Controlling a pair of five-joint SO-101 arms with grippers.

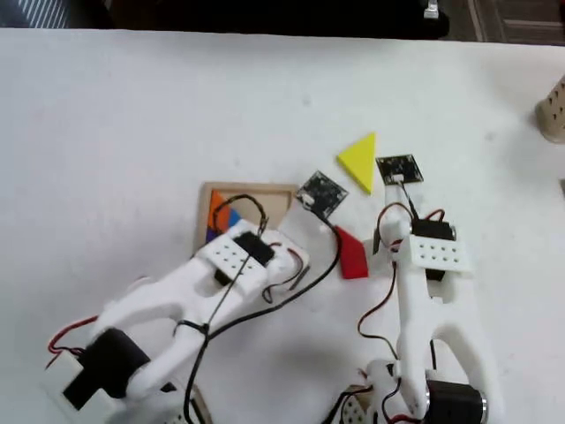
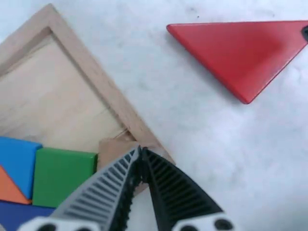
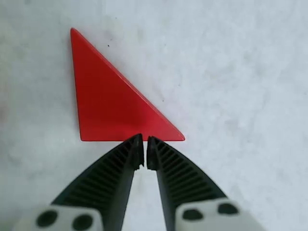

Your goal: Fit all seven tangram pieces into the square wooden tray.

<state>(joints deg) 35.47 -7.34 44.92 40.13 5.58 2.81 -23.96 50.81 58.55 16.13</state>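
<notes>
The red triangle (image 3: 106, 103) is seen flat on the bench (image 3: 231, 72), just beside the clenched right end effector (image 3: 145, 147). The left end effector (image 2: 141, 156), also clenched, is held over a corner of the tray (image 2: 96, 79).

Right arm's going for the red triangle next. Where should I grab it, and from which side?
Probably from straight above: the red triangle lies flat on the table, its edges free. Open the shut right gripper, then pinch across the body, one finger on the middle of the long edge, the other at the square corner opposite. The sharp tips would likely slip out.
</notes>
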